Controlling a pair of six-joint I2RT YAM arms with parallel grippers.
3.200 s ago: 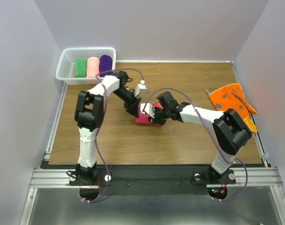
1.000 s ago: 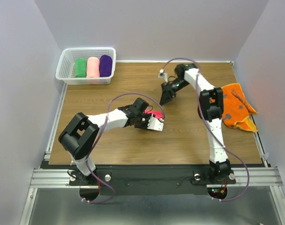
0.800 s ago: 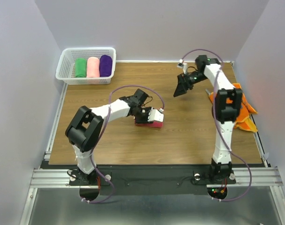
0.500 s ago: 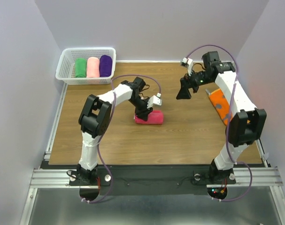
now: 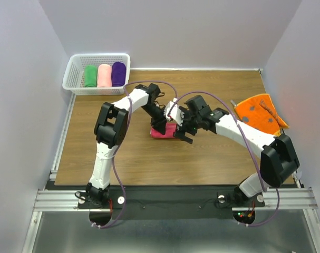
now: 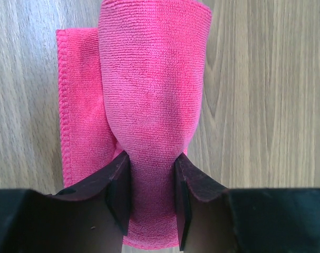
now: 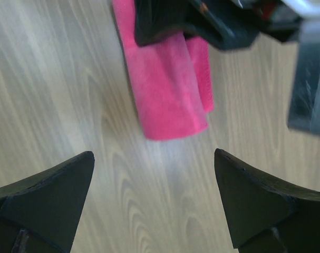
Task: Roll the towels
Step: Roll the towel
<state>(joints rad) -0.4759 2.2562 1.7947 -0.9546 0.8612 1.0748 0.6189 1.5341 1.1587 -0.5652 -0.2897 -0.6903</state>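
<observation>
A hot-pink towel (image 5: 165, 132) lies mid-table as a short fat roll with a flat tail beside it. My left gripper (image 5: 161, 125) is shut on one end of this roll (image 6: 154, 89), its dark fingers (image 6: 119, 184) pinching the cloth from both sides. My right gripper (image 5: 184, 133) hovers open just right of the roll. In the right wrist view the free end of the pink towel (image 7: 167, 105) lies ahead of the wide-apart right gripper (image 7: 153, 156), with nothing between the fingertips. An orange printed towel (image 5: 261, 116) lies crumpled at the right edge.
A white basket (image 5: 75, 67) at the back left holds green (image 5: 90, 76), pale pink (image 5: 104, 75) and purple (image 5: 118, 74) rolls. The wooden table (image 5: 128, 158) is walled by grey panels on three sides. The left wrist body (image 7: 212, 21) crowds the top of the right wrist view.
The right arm has swung from the back right, near the orange towel, down to the pink roll, jaws wide. The left gripper has closed on the pink towel.
</observation>
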